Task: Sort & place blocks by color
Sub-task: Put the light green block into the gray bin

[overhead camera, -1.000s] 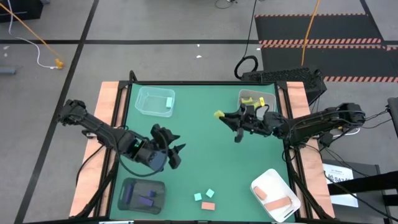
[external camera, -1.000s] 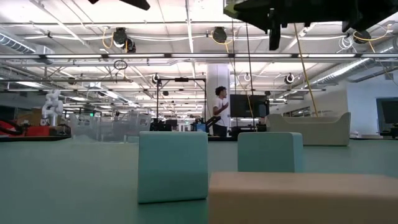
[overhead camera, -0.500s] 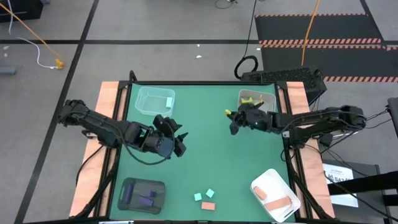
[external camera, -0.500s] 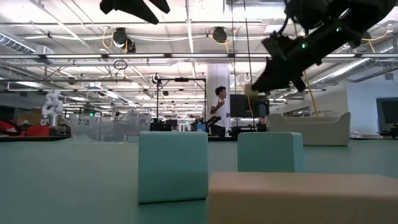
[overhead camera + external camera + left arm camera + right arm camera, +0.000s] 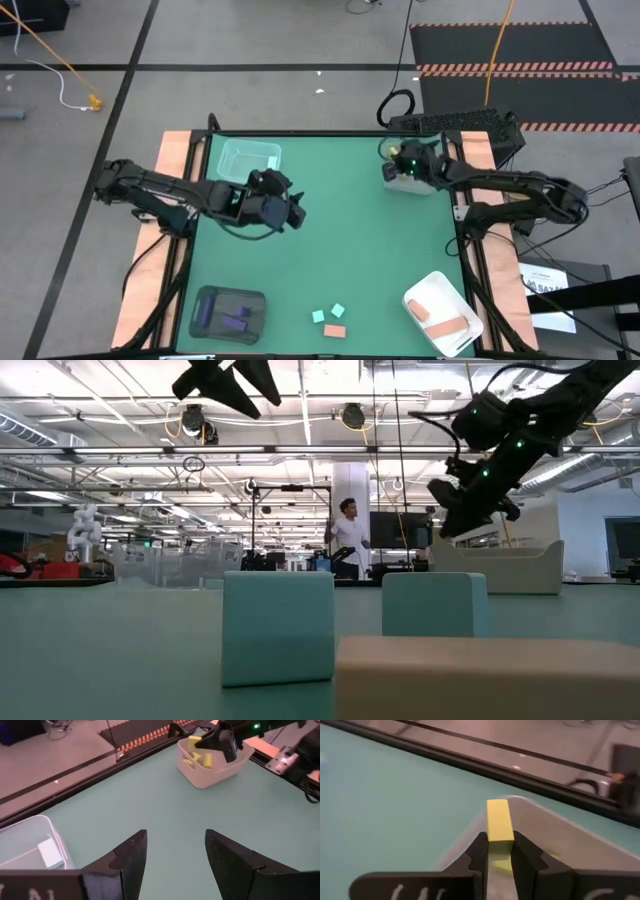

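Note:
My right gripper is shut on a yellow-green bar and hangs over the edge of the pale tray at the table's far right. That tray holds more yellow-green blocks. My left gripper is open and empty, in the air left of the table's middle, beside the clear tray. Two light teal cubes and a salmon-pink block rest flat on the mat near the near edge. My right gripper pinches the yellow-green bar at its near end between both fingers. The bar's far end sticks out forward past the fingertips. The bar is lifted clear, above the pale tray's rim.
The clear tray holds a teal block. A dark tray with purple blocks sits near left, and a white tray with salmon-pink pieces near right. Bare green mat lies between the arms. A person stands far behind the table.
My right gripper has carried the yellow-green bar from above the middle right of the mat toward the far right corner, ending over the pale tray. My left gripper has moved toward the far edge and slightly right, staying open.

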### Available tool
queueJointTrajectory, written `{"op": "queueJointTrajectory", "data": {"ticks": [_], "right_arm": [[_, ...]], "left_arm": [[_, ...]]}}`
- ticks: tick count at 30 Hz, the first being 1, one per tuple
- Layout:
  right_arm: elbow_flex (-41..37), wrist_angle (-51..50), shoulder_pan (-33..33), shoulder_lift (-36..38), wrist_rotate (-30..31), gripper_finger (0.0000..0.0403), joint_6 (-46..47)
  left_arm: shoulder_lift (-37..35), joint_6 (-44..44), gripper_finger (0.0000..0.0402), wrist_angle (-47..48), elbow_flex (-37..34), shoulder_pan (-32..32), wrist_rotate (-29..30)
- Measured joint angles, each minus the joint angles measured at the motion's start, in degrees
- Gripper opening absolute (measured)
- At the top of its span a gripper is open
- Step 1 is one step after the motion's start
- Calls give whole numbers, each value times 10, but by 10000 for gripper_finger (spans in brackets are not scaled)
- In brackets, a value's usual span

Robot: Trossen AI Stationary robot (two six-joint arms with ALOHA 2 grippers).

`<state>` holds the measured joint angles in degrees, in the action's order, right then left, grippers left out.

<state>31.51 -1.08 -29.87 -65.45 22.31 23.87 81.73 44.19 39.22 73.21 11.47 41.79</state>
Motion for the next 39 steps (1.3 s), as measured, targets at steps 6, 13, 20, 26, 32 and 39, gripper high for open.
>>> {"op": "queueJointTrajectory", "data": {"ticks": [6,13,20,26,32,39], "right_arm": [[0,-61,-59,0,-12,38,-7],[0,-74,-84,0,-60,74,-10],[0,-74,-84,0,-60,162,-19],[0,-75,-79,31,-60,235,-61],[0,-95,-79,78,-60,267,-50],[0,-221,-79,88,-50,269,-55]], "left_arm": [[0,-4,202,0,0,-32,-29],[0,-8,202,1,0,-56,-34],[0,10,202,1,0,-68,-60],[0,10,202,1,0,-68,-119],[0,17,202,1,0,-57,-133],[0,29,202,1,0,-40,-133]]}}
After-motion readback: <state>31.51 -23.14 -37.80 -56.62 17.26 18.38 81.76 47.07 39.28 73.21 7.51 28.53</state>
